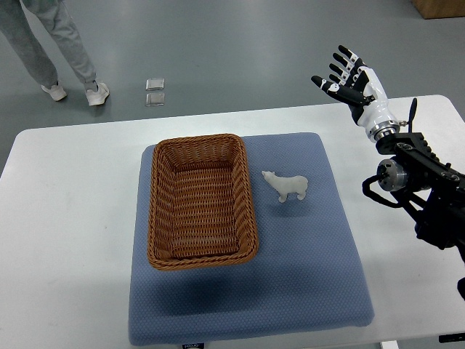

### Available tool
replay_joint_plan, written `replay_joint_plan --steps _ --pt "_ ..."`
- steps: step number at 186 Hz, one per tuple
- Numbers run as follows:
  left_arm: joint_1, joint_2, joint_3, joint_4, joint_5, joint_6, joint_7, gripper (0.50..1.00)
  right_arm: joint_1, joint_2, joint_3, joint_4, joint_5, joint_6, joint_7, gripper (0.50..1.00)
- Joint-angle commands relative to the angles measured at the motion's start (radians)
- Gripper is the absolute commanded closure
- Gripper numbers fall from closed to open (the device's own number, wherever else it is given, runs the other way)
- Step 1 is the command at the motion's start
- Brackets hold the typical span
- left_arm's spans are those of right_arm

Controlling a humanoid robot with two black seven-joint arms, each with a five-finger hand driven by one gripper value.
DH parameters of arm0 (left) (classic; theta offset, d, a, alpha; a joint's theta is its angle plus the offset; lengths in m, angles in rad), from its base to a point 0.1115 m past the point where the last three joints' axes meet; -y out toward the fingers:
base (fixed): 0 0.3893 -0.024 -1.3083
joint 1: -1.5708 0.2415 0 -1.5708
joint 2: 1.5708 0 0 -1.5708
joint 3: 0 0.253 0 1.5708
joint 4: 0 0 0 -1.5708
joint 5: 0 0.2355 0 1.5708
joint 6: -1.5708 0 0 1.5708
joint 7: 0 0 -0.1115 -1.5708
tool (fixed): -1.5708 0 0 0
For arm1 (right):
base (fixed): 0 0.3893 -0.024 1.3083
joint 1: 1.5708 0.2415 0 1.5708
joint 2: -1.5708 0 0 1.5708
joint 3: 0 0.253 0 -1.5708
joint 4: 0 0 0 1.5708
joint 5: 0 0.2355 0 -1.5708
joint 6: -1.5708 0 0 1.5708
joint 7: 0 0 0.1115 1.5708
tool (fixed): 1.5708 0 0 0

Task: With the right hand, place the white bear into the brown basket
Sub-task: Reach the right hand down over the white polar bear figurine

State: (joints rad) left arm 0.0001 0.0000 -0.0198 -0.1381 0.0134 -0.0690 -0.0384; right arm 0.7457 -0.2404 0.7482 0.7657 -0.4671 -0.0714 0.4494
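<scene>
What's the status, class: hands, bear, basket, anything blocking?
Right hand open, raised beyond table edge. Bear standing on mat, just right of basket. Nothing between them.

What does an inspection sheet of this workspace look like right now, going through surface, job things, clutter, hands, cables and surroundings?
Surface: white table with a blue mat on it.
Job's things: white bear standing on the mat, just right of the brown basket; the basket holds nothing.
Clutter: nothing seen.
Hands: right hand raised past the table's far right edge, fingers spread, holding nothing; left hand not in view.
Cables: black cable loop at the right forearm.
Surroundings: grey floor, a person's legs top left, two small square things on the floor.
</scene>
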Motion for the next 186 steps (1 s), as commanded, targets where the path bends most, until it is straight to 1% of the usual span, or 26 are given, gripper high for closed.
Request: replay_joint_plan --steps 1,36,73,87,120,156,186 --pt "0.000 0.000 0.000 0.000 0.000 0.000 0.000 0.500 0.050 -0.054 -0.104 0.023 -0.027 0.002 0.000 0.583" --pt "0.000 0.000 0.000 0.000 0.000 0.000 0.000 0.500 0.156 -0.115 -0.308 0.053 -0.142 0.030 0.000 0.583" --pt "-0.002 0.000 0.000 0.000 -0.001 0.000 0.000 0.500 0.261 -0.181 -0.474 0.110 -0.395 0.117 0.000 0.581" --pt "-0.002 0.000 0.000 0.000 0.000 0.000 0.000 0.500 0.297 -0.194 -0.510 0.133 -0.495 0.154 -0.002 0.581" --pt "-0.002 0.000 0.000 0.000 -0.001 0.000 0.000 0.500 0.365 -0.218 -0.616 0.196 -0.666 0.216 -0.009 0.583" --pt "-0.002 0.000 0.000 0.000 0.000 0.000 0.000 0.500 0.443 -0.235 -0.740 0.241 -0.765 0.268 -0.029 0.583" --pt "-0.002 0.000 0.000 0.000 -0.001 0.000 0.000 0.500 0.454 -0.237 -0.763 0.245 -0.809 0.294 -0.029 0.581"
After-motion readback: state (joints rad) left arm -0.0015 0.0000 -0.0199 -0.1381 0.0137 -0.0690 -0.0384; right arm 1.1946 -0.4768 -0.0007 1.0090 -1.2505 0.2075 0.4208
